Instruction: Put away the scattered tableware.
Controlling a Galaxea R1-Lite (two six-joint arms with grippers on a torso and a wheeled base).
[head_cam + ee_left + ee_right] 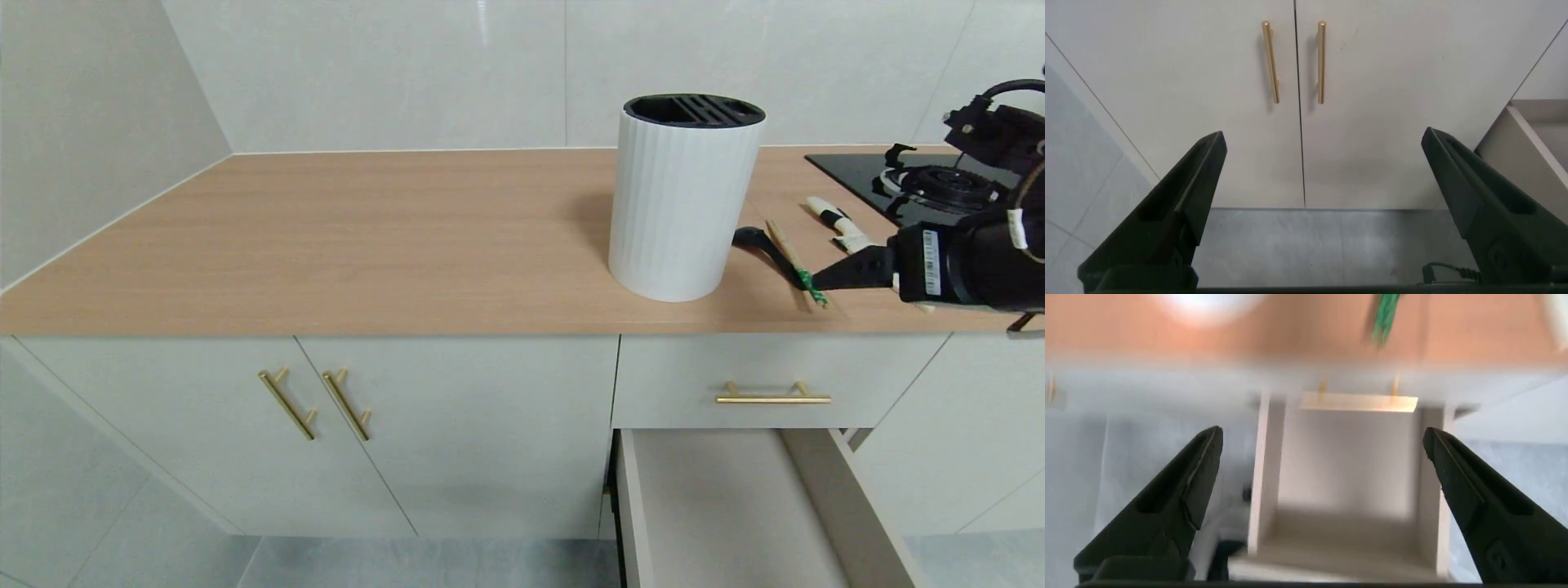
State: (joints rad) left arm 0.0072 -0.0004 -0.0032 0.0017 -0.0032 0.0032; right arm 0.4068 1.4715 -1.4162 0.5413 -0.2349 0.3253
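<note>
Right claw [1320,445] spread wide, apparently just above chopsticks [784,245].

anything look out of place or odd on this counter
Yes. Beside the white ribbed cylindrical holder, a black spoon, wooden chopsticks with a green band and a white-and-black-handled utensil lie loose and at odd angles on the wooden countertop. Below, the pale lower drawer stands pulled open. Nothing looks spilled or broken.

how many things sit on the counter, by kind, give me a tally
white ribbed holder: 1
black ladle: 1
chopstick bundle with green band: 1
white and black utensil: 1
total: 4
</note>
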